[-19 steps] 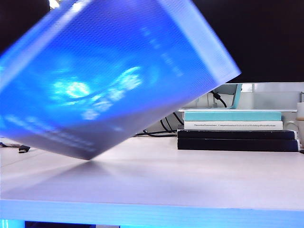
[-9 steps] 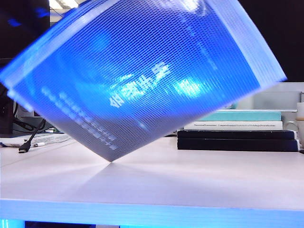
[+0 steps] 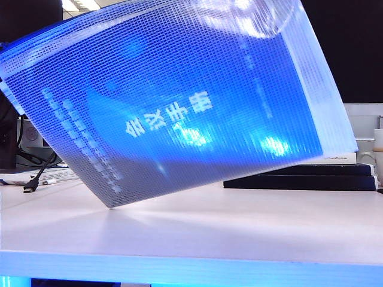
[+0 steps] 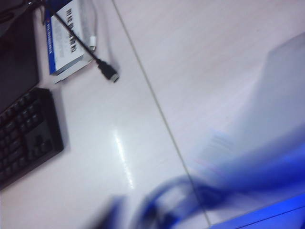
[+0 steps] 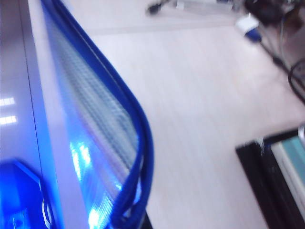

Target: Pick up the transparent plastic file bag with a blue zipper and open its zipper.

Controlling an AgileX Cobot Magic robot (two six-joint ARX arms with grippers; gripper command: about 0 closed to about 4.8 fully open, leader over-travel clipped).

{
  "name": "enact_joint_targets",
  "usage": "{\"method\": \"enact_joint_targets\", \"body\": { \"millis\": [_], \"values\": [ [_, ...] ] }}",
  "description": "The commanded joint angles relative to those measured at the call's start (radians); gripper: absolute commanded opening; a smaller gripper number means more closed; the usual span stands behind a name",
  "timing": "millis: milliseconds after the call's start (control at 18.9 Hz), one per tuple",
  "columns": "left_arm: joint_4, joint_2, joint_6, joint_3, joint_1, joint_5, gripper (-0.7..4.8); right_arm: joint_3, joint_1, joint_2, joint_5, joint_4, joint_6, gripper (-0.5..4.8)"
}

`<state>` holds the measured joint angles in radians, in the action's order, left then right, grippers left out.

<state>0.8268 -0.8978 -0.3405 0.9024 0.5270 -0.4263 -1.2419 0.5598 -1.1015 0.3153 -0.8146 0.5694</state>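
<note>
Exterior view: the transparent mesh-textured plastic file bag (image 3: 179,101) hangs tilted above the white worktop (image 3: 239,227), raised for zipper access; contents unclear.

Left wrist view: my left hand's opening cannot be told; blue blur near the bottom.

Right wrist view: my right hand, clamped, carries the bag beside its blue zipper (image 5: 136,143).

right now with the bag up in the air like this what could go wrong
The transparent plastic file bag hangs tilted, one lower corner just over the table; neither the left gripper nor the right gripper is clearly visible, so the hold is unconfirmed and the bag might slip. Its far side hangs near the stacked books and may brush them. The blue zipper bows outward, so pulling it could snag.
</note>
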Motion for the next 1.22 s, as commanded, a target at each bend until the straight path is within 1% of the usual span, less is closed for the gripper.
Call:
{"method": "enact_joint_targets", "body": {
  "millis": [53,159,212,370,476,529,582,635,688,741,794,899,952,1005,1111,1164,1217],
  "values": [
    [-0.051,0.003,0.027,0.006,-0.001,0.192,4.79,0.011,-0.001,-0.007,-0.033,-0.068,0.073,-0.05],
    [-0.093,0.003,0.068,0.006,-0.001,0.348,4.79,0.035,-0.001,-0.045,-0.092,-0.113,0.093,-0.05],
    [-0.111,0.003,0.075,0.006,-0.001,0.375,4.79,0.05,-0.001,-0.064,-0.108,-0.113,0.093,-0.05],
    [-0.133,0.006,0.089,0.006,-0.001,0.382,4.79,0.064,-0.001,-0.128,-0.189,-0.096,0.109,-0.05],
    [-0.133,0.007,0.1,0.006,-0.001,0.382,4.79,0.064,-0.004,-0.172,-0.265,-0.077,0.119,-0.05],
    [-0.132,0.009,0.106,0.006,-0.001,0.382,4.79,0.064,-0.017,-0.191,-0.289,-0.064,0.119,-0.05],
    [-0.133,0.013,0.106,0.006,-0.001,0.385,4.79,0.064,-0.034,-0.203,-0.288,-0.051,0.111,0.0],
    [-0.134,0.016,0.106,0.006,-0.001,0.386,4.79,0.064,-0.054,-0.208,-0.274,-0.035,0.088,0.7],
    [-0.15,0.036,0.105,0.006,-0.001,0.38,4.79,0.063,-0.132,-0.196,-0.154,0.015,0.008,3.36],
    [-0.165,0.04,0.106,0.006,-0.001,0.379,4.79,0.063,-0.158,-0.192,-0.109,0.019,0.005,3.36],
    [-0.183,0.049,0.107,0.006,-0.001,0.378,4.79,0.062,-0.19,-0.183,-0.058,0.039,-0.045,3.36],
    [-0.237,0.064,0.121,0.005,-0.002,0.346,4.79,0.062,-0.264,-0.153,0.032,0.122,-0.154,3.32],
    [-0.265,0.078,0.132,0.005,-0.006,0.325,4.79,0.063,-0.296,-0.131,0.055,0.169,-0.204,3.22],
    [-0.312,0.101,0.142,0.005,-0.031,0.325,4.79,0.063,-0.346,-0.081,0.055,0.251,-0.259,3.09],
    [-0.327,0.124,0.166,0.005,-0.081,0.335,4.79,0.066,-0.388,-0.031,0.042,0.309,-0.282,3.03],
    [-0.33,0.148,0.179,0.001,-0.156,0.352,4.79,0.096,-0.423,0.041,0.026,0.385,-0.306,2.91],
    [-0.336,0.162,0.181,-0.003,-0.202,0.374,4.79,0.116,-0.434,0.072,0.01,0.42,-0.317,2.91]
  ]
}}
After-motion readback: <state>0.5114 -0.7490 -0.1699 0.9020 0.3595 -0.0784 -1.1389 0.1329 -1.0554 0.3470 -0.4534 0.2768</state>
